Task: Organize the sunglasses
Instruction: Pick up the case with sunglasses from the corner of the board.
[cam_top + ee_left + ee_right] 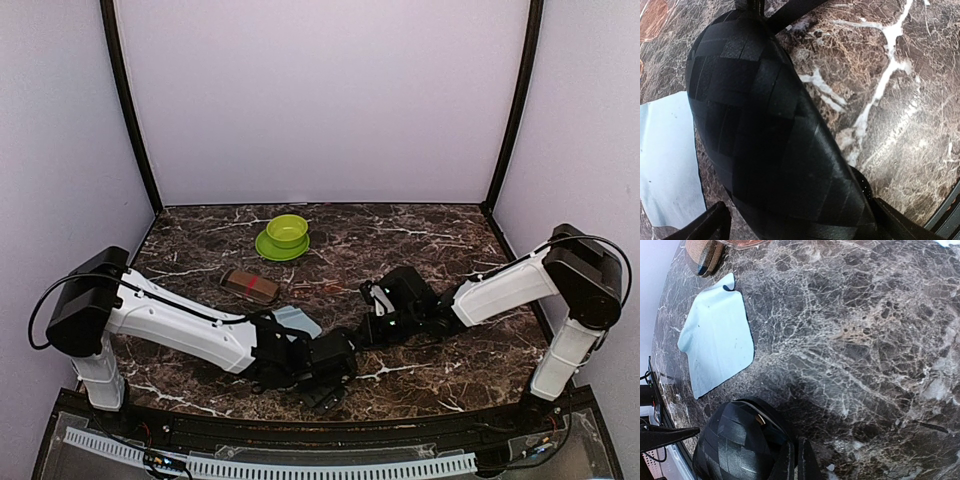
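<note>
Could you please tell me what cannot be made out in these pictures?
- Top view: the left gripper hides most of the black case.
- Left wrist view: the case's contents are unseen; a reddish shape is cut off at the top-left corner and unidentifiable.
- Right wrist view: the striped case is cut off by the top edge.
- Sunglasses: not clearly visible anywhere.

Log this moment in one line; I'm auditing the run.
left gripper open astride black case | right gripper shut beside it | blue cloth next to it
</note>
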Robot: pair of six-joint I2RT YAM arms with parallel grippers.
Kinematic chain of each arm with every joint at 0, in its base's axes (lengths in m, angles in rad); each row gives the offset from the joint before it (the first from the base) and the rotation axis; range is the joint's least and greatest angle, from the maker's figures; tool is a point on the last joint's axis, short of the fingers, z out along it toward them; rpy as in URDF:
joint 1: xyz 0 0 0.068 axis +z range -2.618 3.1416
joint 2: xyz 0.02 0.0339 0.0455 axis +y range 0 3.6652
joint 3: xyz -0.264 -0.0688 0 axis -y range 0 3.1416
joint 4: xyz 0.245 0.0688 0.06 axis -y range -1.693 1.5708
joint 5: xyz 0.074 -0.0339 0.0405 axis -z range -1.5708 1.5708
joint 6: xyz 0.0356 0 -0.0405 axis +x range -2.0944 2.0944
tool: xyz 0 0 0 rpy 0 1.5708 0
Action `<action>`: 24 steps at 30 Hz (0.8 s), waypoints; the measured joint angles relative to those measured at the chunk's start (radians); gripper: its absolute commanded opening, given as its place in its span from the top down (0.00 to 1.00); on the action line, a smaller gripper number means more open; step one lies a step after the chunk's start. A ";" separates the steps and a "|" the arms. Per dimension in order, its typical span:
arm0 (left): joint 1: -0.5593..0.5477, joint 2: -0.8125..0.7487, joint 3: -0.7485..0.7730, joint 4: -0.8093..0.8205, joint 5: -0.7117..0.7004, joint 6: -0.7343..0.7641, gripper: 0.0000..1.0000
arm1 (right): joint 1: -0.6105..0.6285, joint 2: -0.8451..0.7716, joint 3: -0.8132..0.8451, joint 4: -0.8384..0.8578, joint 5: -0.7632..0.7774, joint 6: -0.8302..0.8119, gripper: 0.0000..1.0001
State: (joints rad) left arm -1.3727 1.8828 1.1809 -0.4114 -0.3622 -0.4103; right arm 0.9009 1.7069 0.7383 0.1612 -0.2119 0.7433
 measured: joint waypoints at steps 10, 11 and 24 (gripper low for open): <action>0.000 0.000 -0.015 0.028 -0.012 -0.043 0.16 | 0.003 0.000 0.000 0.003 0.008 0.003 1.00; 0.000 0.000 -0.019 0.034 -0.013 -0.048 0.18 | 0.003 0.000 0.000 0.004 0.009 0.003 1.00; 0.006 -0.048 -0.099 0.092 -0.011 -0.105 0.19 | 0.017 0.000 -0.006 0.034 0.027 0.024 1.00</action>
State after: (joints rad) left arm -1.3670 1.8347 1.0817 -0.3195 -0.3733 -0.5148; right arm 0.9180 1.7065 0.7326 0.1947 -0.1848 0.7670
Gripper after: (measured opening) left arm 0.802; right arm 0.009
